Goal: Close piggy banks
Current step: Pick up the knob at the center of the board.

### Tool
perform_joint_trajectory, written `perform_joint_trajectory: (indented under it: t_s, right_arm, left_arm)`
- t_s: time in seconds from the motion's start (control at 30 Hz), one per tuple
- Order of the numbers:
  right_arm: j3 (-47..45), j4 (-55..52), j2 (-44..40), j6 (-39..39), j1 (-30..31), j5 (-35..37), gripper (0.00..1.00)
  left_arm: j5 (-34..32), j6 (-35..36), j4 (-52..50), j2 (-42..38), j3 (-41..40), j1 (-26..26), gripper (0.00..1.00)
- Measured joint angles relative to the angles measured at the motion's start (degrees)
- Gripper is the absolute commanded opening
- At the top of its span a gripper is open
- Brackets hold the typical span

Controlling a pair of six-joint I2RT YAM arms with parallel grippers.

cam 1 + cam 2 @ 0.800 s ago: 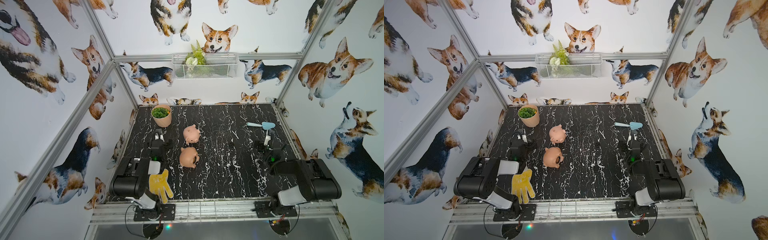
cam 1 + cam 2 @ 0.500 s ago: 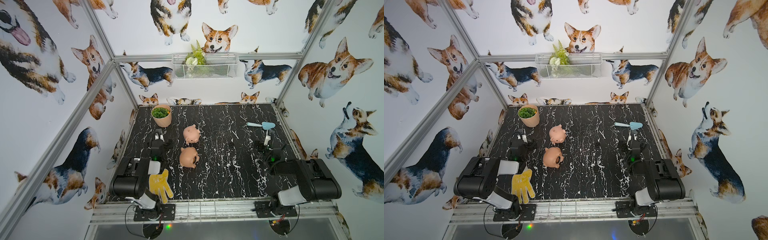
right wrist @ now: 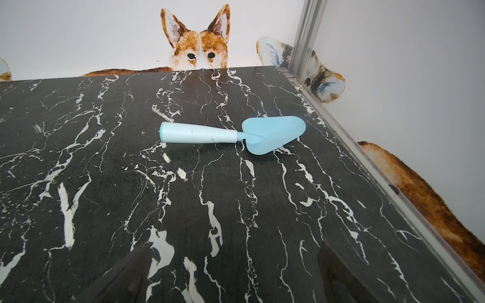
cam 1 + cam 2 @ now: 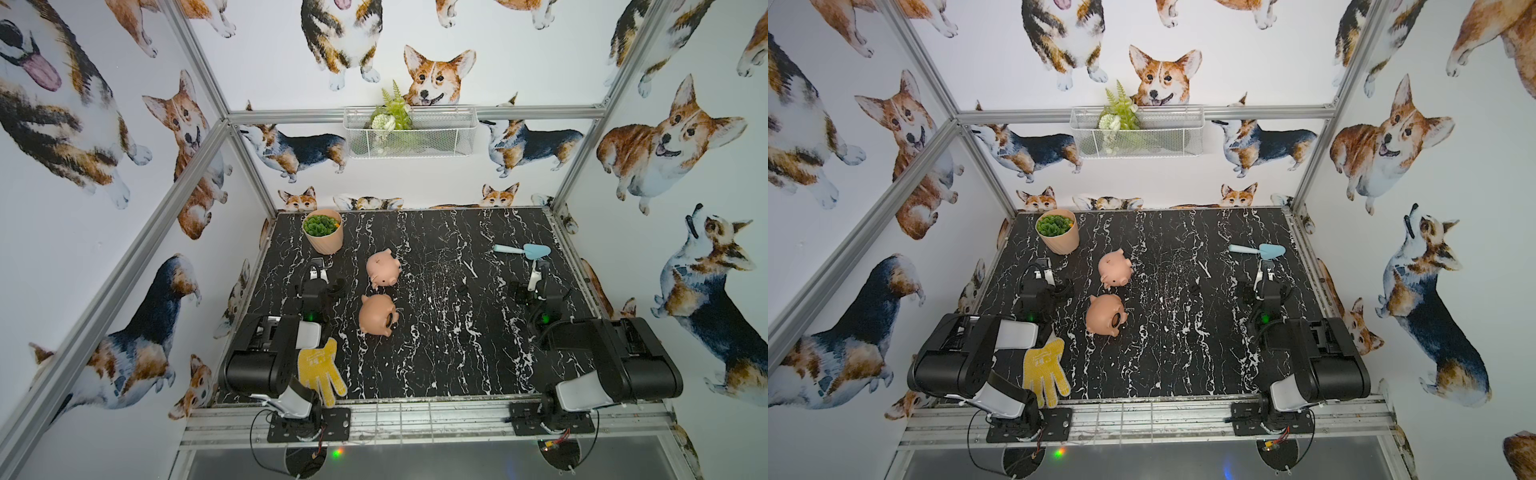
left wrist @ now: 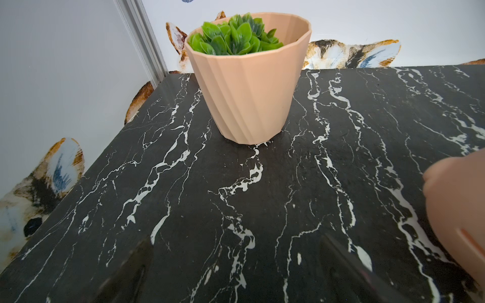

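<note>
Black, white-veined marble covers the bench (image 4: 436, 353), and a ribbed peach plant pot (image 4: 324, 235) with green leaves stands upright at its far left corner. In both top views the pale pink piggy bank (image 4: 383, 269) (image 4: 1115, 269) lies near the pot, to its right and closer to the robot. The darker tan-pink piggy bank (image 4: 376, 314) (image 4: 1105, 316) lies farther from the pot straight toward the robot from the first, apart from it. It is tipped so that a round black patch (image 4: 1118, 320) on its belly shows; whether that is a seated plug I cannot tell. The left gripper (image 4: 318, 272) hangs low on the robot's side of the pot, its fingers (image 5: 126, 272) spread wide over bare marble with nothing between them. The right gripper (image 4: 538, 274) sits well away from the pot across the bench, likewise spread and holding nothing (image 3: 231, 270), just short of a light blue trowel (image 3: 231, 135) lying flat. A yellow glove (image 4: 322, 372) lies far from the pot, at the bench's near edge beside the left arm.
</note>
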Motion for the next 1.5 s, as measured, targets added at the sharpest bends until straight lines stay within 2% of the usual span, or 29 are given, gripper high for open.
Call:
perform_joint_trajectory:
  t_s: [0.5,0.83,0.93,1.17,1.33,1.5]
  right_arm:
    - [-0.24,0.22,-0.02,0.00,0.00,0.24,1.00]
    - [-5.03,6.43,-0.96,0.00,0.00,0.83,1.00]
    - [-3.72,4.76,-2.62,-0.02,0.00,0.81,1.00]
    - [7.08,-13.60,-14.73,0.59,0.00,0.79,1.00]
    - [20.31,-36.30,-21.84,10.62,0.00,-1.44,1.00]
    - [32.52,-55.32,-23.02,21.38,0.00,-11.91,1.00]
  left_arm:
    - [-0.61,-0.02,2.91,-0.07,-2.67,0.00,1.00]
    - [-0.85,-0.02,4.33,-0.11,-3.52,0.02,1.00]
    - [-1.18,-0.04,3.26,-2.27,-3.48,0.02,1.00]
    - [-1.44,-0.79,-10.19,-16.81,1.92,0.00,1.00]
    - [-0.24,-7.98,-27.26,-27.67,11.21,-0.15,1.00]
    - [1.11,-17.46,-48.76,-30.42,27.36,-0.39,1.00]
